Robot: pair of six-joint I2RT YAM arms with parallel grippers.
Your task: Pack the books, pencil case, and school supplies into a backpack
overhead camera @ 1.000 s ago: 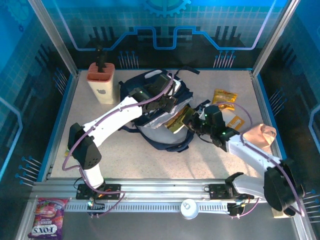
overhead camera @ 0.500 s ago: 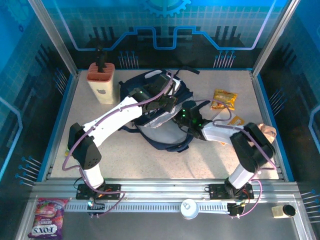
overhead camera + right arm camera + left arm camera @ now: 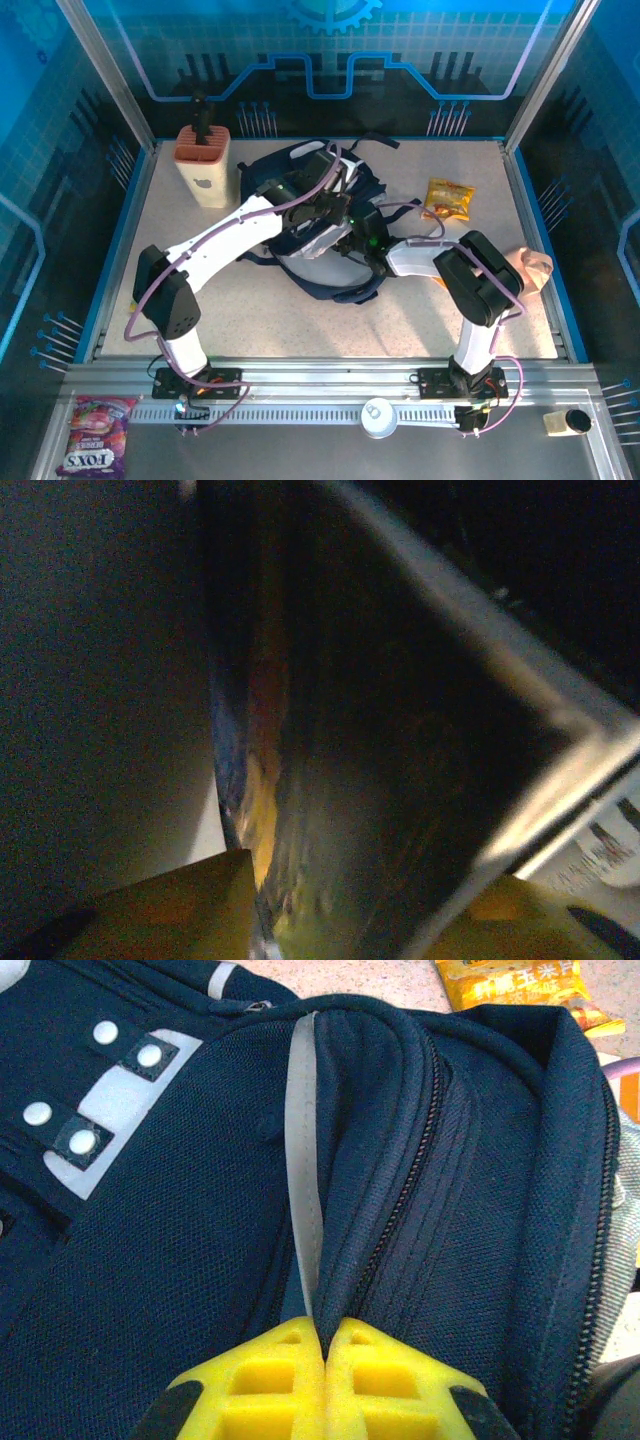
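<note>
The navy backpack lies mid-table with its mouth facing right. My left gripper is shut on a fold of the backpack beside the zipper, holding the mouth up, with yellow fingertips pressed together. My right gripper reaches into the mouth. In the dim right wrist view its jaws stand apart, open, with a dark book slanting between the fingers. Another book's pale edge shows at the right. The pencil case is out of view.
A yellow-orange snack packet lies right of the backpack. A beige holder with terracotta top stands back left. A pink object sits near the right wall. A purple packet lies outside, front left.
The right arm has swung left from beside the backpack and pushed a book into the mouth; its jaws have spread apart. The left gripper has kept its hold.
</note>
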